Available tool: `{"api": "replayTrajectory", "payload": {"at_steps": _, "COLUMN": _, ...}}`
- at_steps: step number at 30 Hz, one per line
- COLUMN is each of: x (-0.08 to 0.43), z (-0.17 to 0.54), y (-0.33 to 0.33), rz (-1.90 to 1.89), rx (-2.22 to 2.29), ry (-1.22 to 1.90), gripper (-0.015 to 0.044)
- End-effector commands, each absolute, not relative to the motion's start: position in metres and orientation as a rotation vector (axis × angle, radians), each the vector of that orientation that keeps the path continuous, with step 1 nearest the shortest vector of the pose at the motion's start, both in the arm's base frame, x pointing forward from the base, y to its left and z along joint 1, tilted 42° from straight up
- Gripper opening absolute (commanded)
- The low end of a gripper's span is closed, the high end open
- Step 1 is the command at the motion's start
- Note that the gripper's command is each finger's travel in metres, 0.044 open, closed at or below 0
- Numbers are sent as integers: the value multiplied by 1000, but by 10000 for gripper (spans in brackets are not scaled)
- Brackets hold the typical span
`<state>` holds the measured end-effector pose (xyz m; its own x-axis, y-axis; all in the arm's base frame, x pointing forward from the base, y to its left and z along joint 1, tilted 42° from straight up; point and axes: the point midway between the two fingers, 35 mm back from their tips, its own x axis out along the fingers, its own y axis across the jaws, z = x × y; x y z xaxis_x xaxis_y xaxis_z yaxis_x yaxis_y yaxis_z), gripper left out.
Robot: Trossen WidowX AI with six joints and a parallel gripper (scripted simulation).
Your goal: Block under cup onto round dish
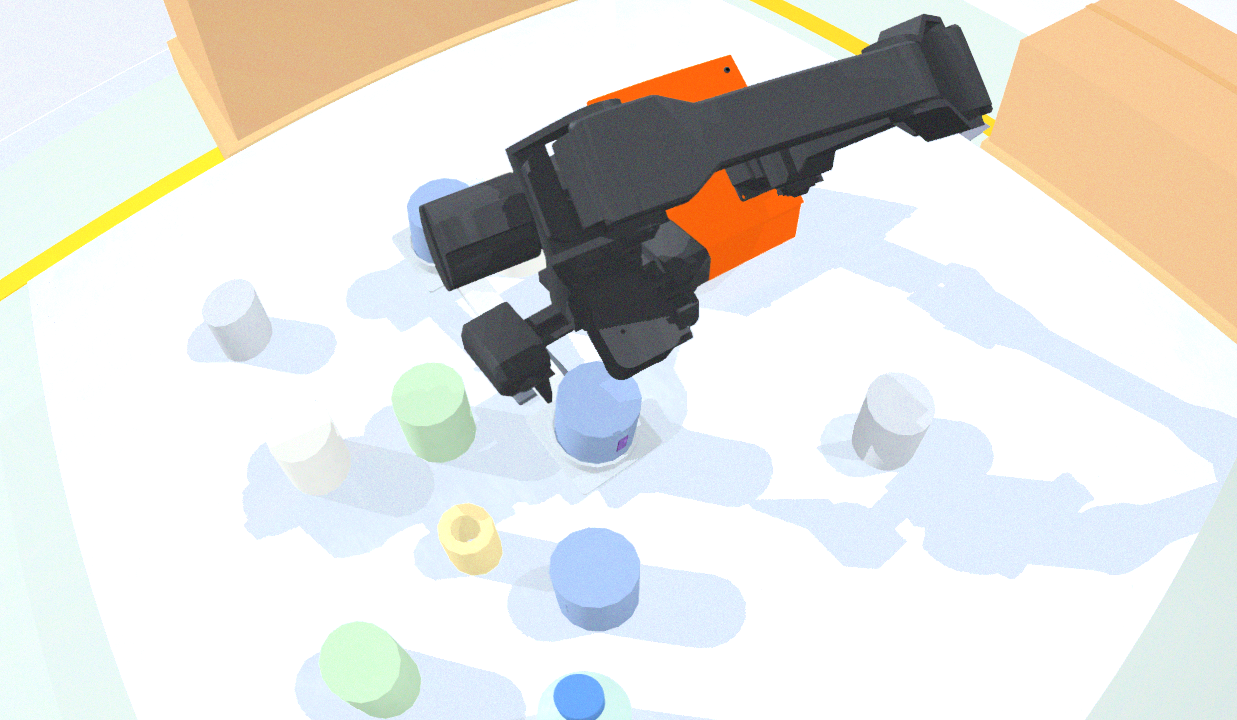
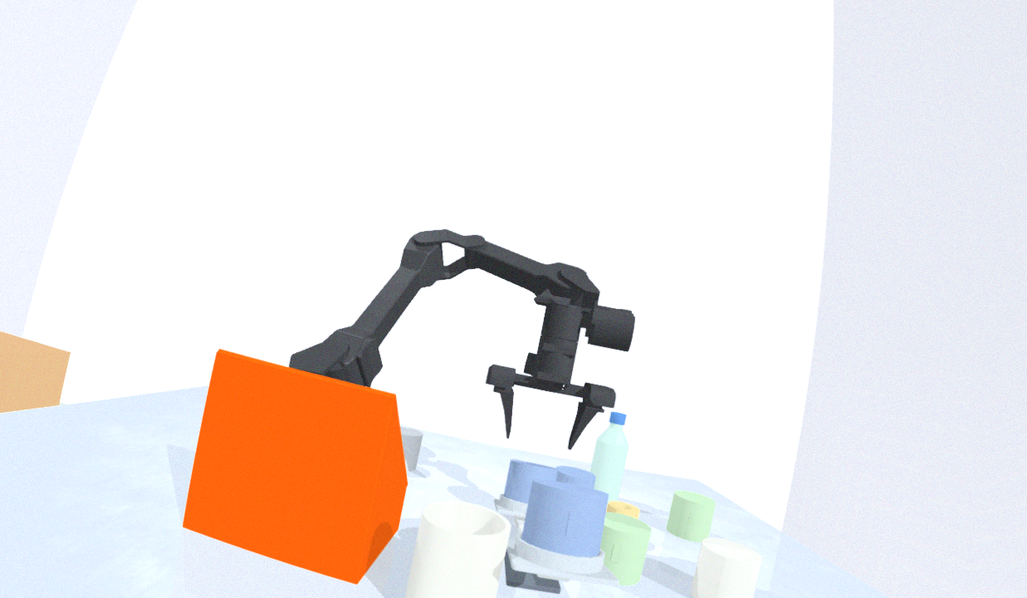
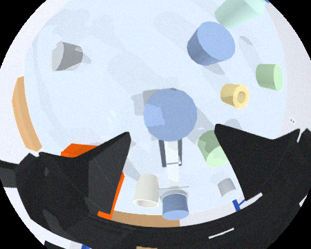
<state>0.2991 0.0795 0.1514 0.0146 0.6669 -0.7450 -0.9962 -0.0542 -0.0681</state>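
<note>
One blue cup (image 1: 597,411) (image 2: 525,482) (image 3: 170,115) stands upside down on one end of the small balance (image 2: 531,580) (image 3: 172,176). A small purple patch shows low on its side in the top view. The identical cup (image 1: 436,197) (image 2: 564,517) (image 3: 175,205) stands on the other end, partly behind the arm in the top view. My gripper (image 1: 586,386) (image 2: 540,442) (image 3: 173,132) is open and empty, pointing down above the first cup, with clear height between them in the exterior view. No block is visible apart from the patch. I cannot make out the round dish.
An orange box (image 1: 738,223) (image 2: 293,468) stands beside the arm. A white mug (image 2: 457,557) (image 3: 146,190) is near the second cup. A green cylinder (image 1: 434,411) (image 3: 211,146) is beside the balance. A yellow ring (image 1: 470,543), loose blue cylinder (image 1: 595,582) and grey cylinder (image 1: 891,420) stand around.
</note>
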Motion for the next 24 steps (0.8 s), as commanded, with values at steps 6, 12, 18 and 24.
{"api": "replayTrajectory", "payload": {"at_steps": 6, "x": 300, "z": 139, "y": 90, "rz": 1501, "rx": -743, "ry": 585, "gripper": 440}}
{"api": "replayTrajectory", "payload": {"at_steps": 12, "x": 301, "z": 134, "y": 95, "rz": 1501, "rx": -743, "ry": 585, "gripper": 440}}
{"api": "replayTrajectory", "payload": {"at_steps": 18, "x": 302, "z": 127, "y": 101, "rz": 1501, "rx": -744, "ry": 585, "gripper": 440}}
{"api": "replayTrajectory", "payload": {"at_steps": 24, "x": 302, "z": 119, "y": 108, "rz": 1500, "rx": -744, "ry": 585, "gripper": 440}}
